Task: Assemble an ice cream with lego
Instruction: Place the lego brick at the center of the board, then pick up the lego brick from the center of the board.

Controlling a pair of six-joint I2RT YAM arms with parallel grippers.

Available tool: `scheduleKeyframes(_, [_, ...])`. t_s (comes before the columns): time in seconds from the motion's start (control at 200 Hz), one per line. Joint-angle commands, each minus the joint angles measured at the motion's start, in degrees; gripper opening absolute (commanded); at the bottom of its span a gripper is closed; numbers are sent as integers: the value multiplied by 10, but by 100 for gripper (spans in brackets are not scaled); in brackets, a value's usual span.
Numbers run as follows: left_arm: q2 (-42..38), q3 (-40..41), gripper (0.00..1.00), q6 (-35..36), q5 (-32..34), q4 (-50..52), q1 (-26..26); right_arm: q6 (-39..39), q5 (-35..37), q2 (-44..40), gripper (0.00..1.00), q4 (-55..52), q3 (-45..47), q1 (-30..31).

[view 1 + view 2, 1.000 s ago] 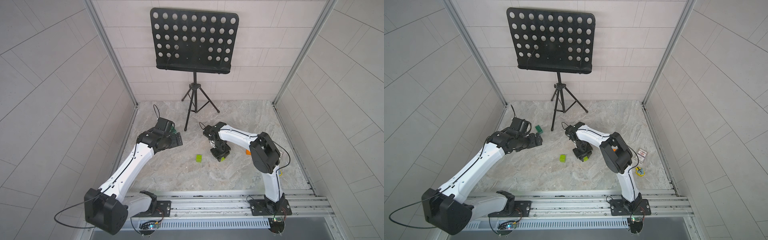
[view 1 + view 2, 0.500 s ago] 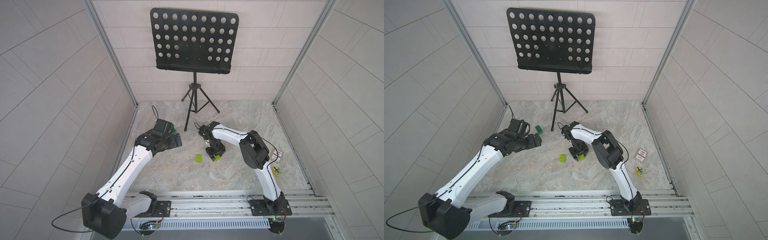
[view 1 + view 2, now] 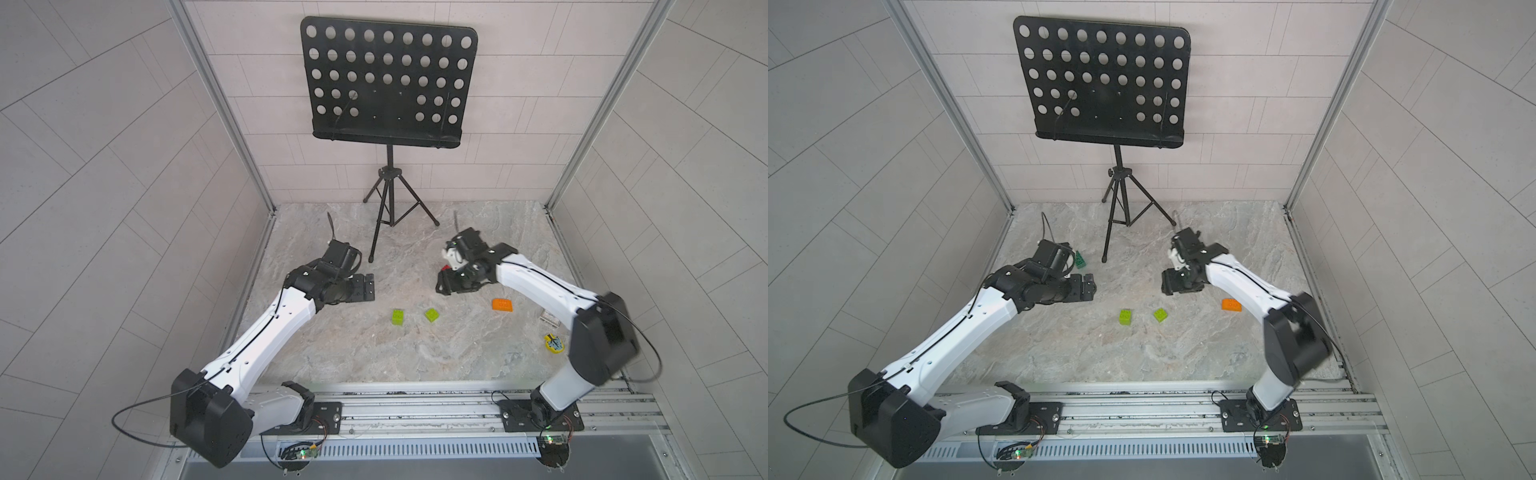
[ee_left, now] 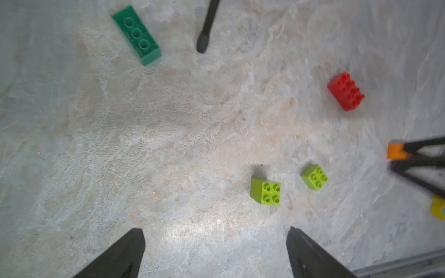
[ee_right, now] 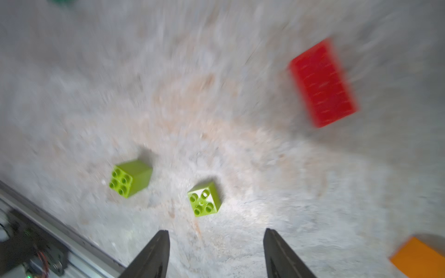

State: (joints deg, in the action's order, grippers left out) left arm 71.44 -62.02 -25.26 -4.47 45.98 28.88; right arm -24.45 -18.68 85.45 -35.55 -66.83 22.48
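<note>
Our left gripper (image 4: pixel 215 229) and right gripper (image 5: pixel 216 231) gape open, empty. The small lime-green brick (image 5: pixel 204 199) sits near the taller lime-green piece (image 5: pixel 131 178), ready for joining, we think.

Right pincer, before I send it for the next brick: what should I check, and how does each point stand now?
1. Right pincer empty, jaws apart: ok.
2. Left pincer open, holding nothing: ok.
3. Small lime-green brick studs up, nothing touching it: ok.
4. It is seated on the taller lime-green piece: not ok, they stand apart.
5. That taller piece is two bricks already stacked: cannot tell.
6. Right wrist view sharp enough to aim by: not ok, blurred.
</note>
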Motion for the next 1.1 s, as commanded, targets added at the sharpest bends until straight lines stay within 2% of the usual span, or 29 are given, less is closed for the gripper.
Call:
scheduleKeyframes(0.0, [51,-50,100,58,35,23,70,-79,37,-82,68,161,118,-68])
scheduleKeyframes(0.16, [183,-168,97,99,116,103,182,-160,68,-169,68,252,235,-143])
scheduleKeyframes(0.28, [273,-240,92,113,104,132,215,-177,126,-206,69,277,282,-147])
scheduleKeyframes(0.411, [361,-302,87,131,96,156,231,-191,149,-227,68,357,358,-147])
scheduleKeyframes(0.521, [414,-333,84,149,73,159,236,-189,129,-225,67,381,365,-145])
scheduleKeyframes(0.691, [463,-358,84,180,55,146,239,-187,106,-217,64,393,363,-144])
scheduleKeyframes(1.092, [531,-404,79,192,21,113,235,-190,94,-197,62,405,362,-138])
